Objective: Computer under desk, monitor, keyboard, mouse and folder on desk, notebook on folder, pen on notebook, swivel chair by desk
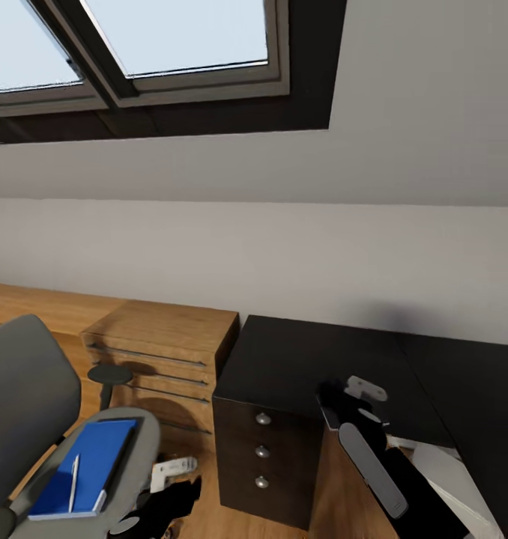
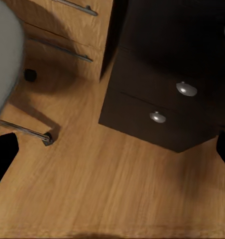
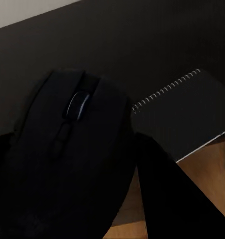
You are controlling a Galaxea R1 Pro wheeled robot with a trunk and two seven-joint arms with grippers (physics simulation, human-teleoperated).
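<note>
Left claw [image 2: 112, 154] hung low over the wood floor [image 2: 107, 194], its two dark fingers spread wide at either edge of the left wrist view, with nothing between them. Beside it in that view were the chair's grey seat edge, one chrome leg with a castor [image 2: 47, 139], and the dark drawer unit.

Farthest left in the head view stood the chair [image 1: 22, 397], well apart from the worktop. The blue folder [image 1: 93, 464] lay flat on its seat, and the white pen [image 1: 74, 483] lay on top of the folder. Behind the chair a low wooden chest of drawers [image 1: 164, 344] ran along the white wall, touching the worktop's side.

Next came the glossy black worktop [image 1: 299, 359], with three round silver knobs [image 1: 262, 451] down its drawer unit.

Over the worktop's front part was the right claw [image 1: 342, 403], pinching the mouse [image 3: 77, 124] between its fingers. Whether the mouse touched the surface I could not tell. Just beside it, the dark spiral-bound notebook [image 3: 187, 119] lay flat on the worktop at its edge.
</note>
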